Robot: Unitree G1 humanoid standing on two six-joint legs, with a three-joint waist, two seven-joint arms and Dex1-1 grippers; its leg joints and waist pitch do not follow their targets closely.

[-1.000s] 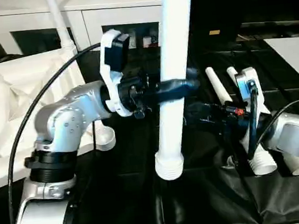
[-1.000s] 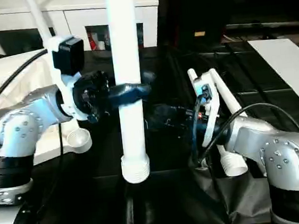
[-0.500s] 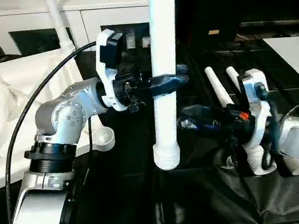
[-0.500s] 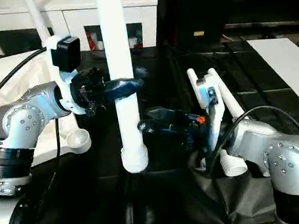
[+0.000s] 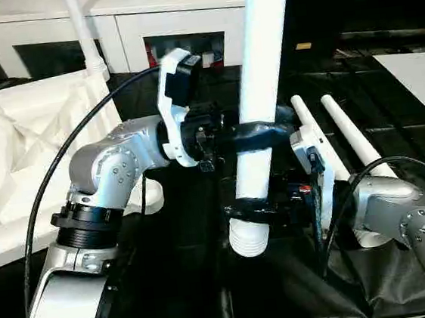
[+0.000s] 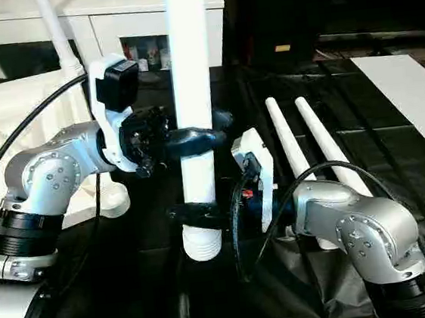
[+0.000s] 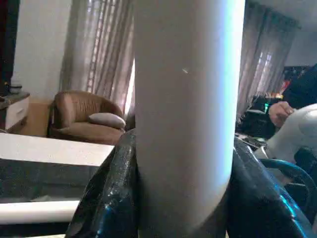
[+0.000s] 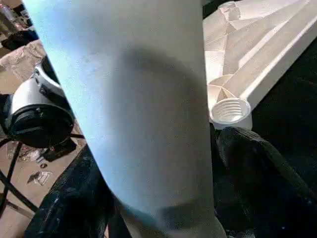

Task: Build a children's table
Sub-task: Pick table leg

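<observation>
Now the right end effector (image 6: pixel 197 212) has closed on the leg (image 5: pixel 263 116) too, below the left end effector (image 5: pixel 259 133); both hold it for screwing in.

The upright leg (image 5: pixel 263 100) ran off the upper edge, its top unseen. The right gripper (image 5: pixel 257 209) jaws partly hid behind it.

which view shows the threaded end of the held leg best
The right eye view: the threaded end of the leg hangs in full sight below the right tool. The left eye view shows the same. Both wrist views show the smooth shaft at close range.
</observation>
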